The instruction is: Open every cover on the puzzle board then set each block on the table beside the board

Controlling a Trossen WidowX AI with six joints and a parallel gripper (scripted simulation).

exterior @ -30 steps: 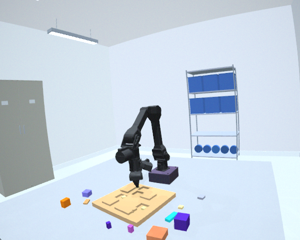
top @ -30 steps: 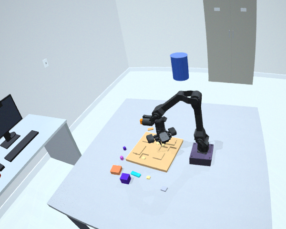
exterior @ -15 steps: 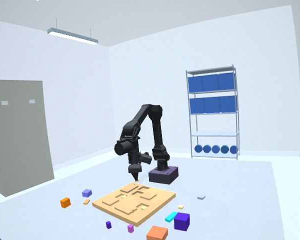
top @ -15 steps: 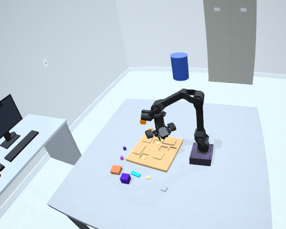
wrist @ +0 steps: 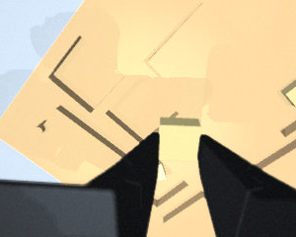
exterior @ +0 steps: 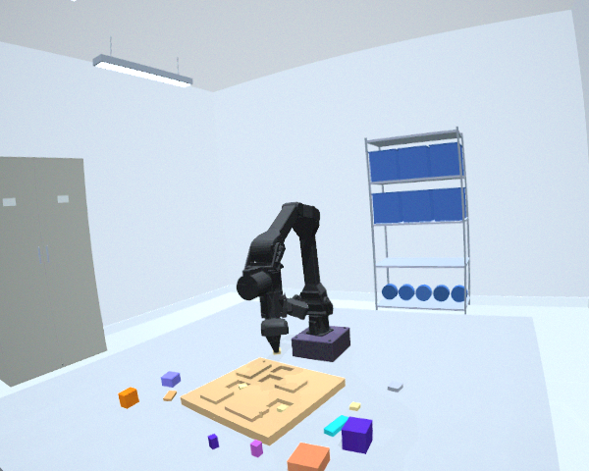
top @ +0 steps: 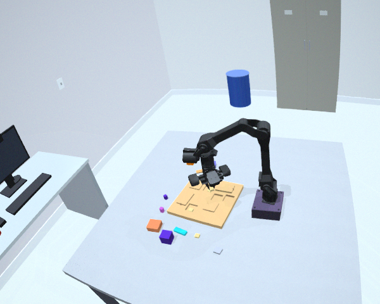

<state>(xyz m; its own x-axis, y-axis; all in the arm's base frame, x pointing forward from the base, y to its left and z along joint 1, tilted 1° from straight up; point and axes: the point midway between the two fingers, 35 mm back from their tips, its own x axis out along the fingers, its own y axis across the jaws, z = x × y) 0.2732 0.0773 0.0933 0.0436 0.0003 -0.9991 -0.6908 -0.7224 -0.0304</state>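
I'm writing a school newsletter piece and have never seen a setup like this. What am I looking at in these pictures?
The black machine is a single robot arm, bolted to a dark purple base. It ends in a gripper, two fingers that pinch.

The top picture looks down across the table; the exterior one faces the arm from across the table; the wrist one looks past the fingers.

On the table lies a tan puzzle board with shallow recesses. Around it are small pieces, including an orange-red block and a cyan bar.

The fingers hold a pale yellow block above the board.
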